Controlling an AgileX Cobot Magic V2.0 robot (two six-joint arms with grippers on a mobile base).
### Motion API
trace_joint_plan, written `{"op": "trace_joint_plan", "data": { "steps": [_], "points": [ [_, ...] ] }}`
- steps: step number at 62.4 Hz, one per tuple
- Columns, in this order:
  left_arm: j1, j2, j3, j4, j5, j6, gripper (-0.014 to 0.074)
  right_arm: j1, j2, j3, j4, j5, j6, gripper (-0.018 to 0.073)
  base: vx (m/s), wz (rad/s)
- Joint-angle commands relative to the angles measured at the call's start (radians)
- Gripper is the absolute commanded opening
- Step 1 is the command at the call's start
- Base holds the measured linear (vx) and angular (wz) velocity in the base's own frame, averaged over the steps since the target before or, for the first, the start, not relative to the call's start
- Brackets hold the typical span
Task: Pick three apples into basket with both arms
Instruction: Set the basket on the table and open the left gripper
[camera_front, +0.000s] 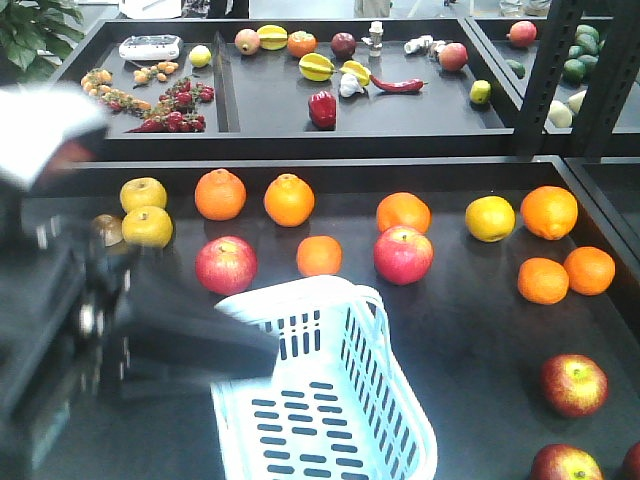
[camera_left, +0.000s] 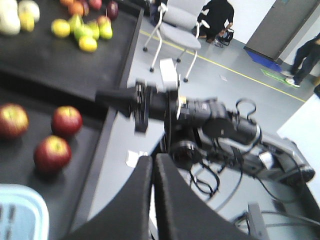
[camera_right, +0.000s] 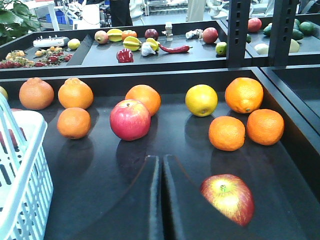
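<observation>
0/3 done: no dark red, yellow-flecked round apples (camera_front: 226, 264) are seen in the pale blue-white slotted plastic basket (camera_front: 330, 400).
Two apples are seen on the black table (camera_front: 470, 330) just behind the basket, with more nr the table's R edge. The basket's visible part is empty (near end cut off), so all 3 picks are judged left to do. L gripper (camera_left: 152, 161): black wedge fingers are pressed together, nothing held. R gripper (camera_right: 160, 160): fingers are drawn almost together w/ a thin slit, nothing held or touched; one apple (camera_right: 230, 199) lies just beside it. Orange citrus (camera_front: 289, 199) and yellow fruits (camera_front: 490, 218) are scattered around.
</observation>
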Motion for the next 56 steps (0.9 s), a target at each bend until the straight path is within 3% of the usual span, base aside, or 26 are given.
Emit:
{"op": "trace_joint_plan", "data": {
  "steps": [1,21,40,56],
  "points": [
    [0.001,-0.046,0.089,0.022,0.008,0.044,-0.0008,0.001,-0.012,0.014,-0.01,-0.073,-0.008,-0.0005,0.0,0.0],
    [0.001,-0.153,0.423,0.022,0.125,0.076,-0.0008,0.001,-0.012,0.014,-0.01,-0.073,-0.008,-0.0005,0.0,0.0],
    [0.001,-0.245,0.457,0.022,0.273,0.083,-0.0008,0.001,-0.012,0.014,-0.01,-0.073,-0.008,-0.0005,0.0,0.0],
    [0.001,-0.337,0.457,0.021,0.288,0.083,-0.0008,0.001,-0.012,0.014,-0.01,-0.073,-0.008,-0.0005,0.0,0.0]
  ]
}}
